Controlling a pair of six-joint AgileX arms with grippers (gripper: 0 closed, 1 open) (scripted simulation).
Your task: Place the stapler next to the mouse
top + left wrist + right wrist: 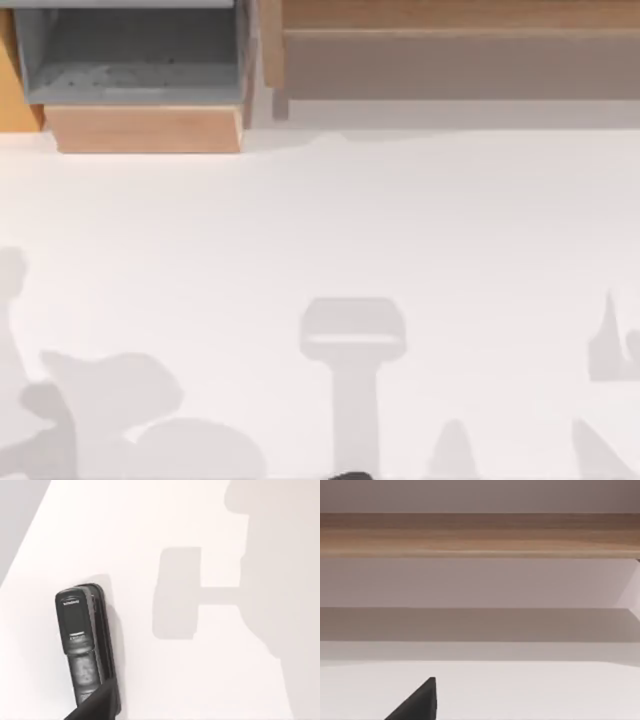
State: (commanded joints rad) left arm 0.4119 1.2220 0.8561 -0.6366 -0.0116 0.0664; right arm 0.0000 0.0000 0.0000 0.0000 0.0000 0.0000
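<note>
While the stapler (84,647) lies flat on the white table (210,510) under the left wrist camera, nothing is gripped yet, so I'd call this the approach step, before any grasp. One dark finger (97,705) of the left gripper overlaps the stapler's near end; whether that hand is spread or closed, I cannot tell. Right wrist view looks at a wooden shelf (480,532) at the back, one dark fingertip (417,702) cut off at the edge (state also unclear). Next move likely needs lining up over the stapler body and descending. Mouse location is unknown, so the target spot is undetermined. Top view has a grey drawer box (130,60) at back left.
</note>
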